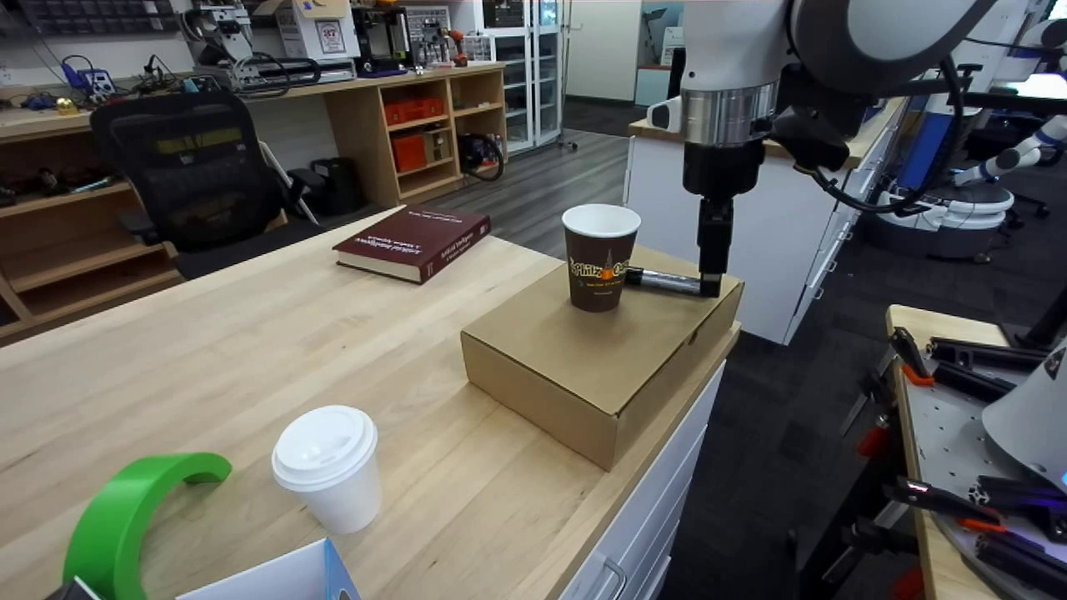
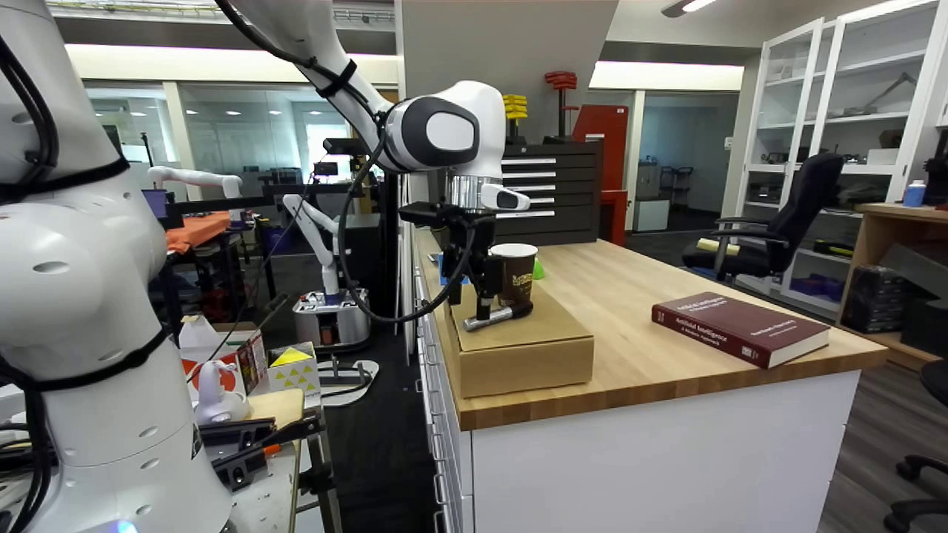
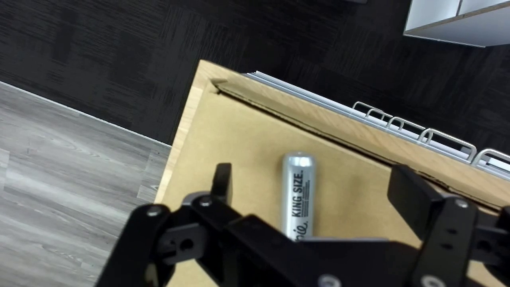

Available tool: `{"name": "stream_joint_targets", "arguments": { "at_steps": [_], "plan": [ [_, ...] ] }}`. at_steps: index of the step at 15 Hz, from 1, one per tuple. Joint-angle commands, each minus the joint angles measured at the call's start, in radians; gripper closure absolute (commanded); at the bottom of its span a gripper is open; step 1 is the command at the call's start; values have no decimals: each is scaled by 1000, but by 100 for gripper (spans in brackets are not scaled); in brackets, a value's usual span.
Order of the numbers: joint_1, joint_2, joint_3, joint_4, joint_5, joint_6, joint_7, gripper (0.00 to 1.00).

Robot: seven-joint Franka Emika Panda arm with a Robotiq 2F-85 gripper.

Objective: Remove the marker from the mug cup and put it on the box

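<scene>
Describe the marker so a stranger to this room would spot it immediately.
Start at the wooden worktop and find the tan cardboard box near one corner. On that box a brown paper cup stands upright, and the marker lies beside it. Unlike the cup, it is a slim stick lying flat, with a silver barrel lettered KING SIZE and a dark end.

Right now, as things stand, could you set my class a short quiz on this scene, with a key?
1. Multiple choice: what does the marker lie on? A) the dark red book; B) the cardboard box; C) the white-lidded cup.
2. True or false: in the wrist view, the claw is open.
3. Which cup stands upright on the box?

Key: 1. B. 2. True: its fingers stand apart, one on each side of the marker. 3. The brown paper cup.
</scene>
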Motion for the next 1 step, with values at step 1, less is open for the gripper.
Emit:
{"name": "stream_joint_targets", "arguments": {
  "at_steps": [1],
  "plan": [
    [1,0,-1,1,0,-2,0,0]
  ]
}}
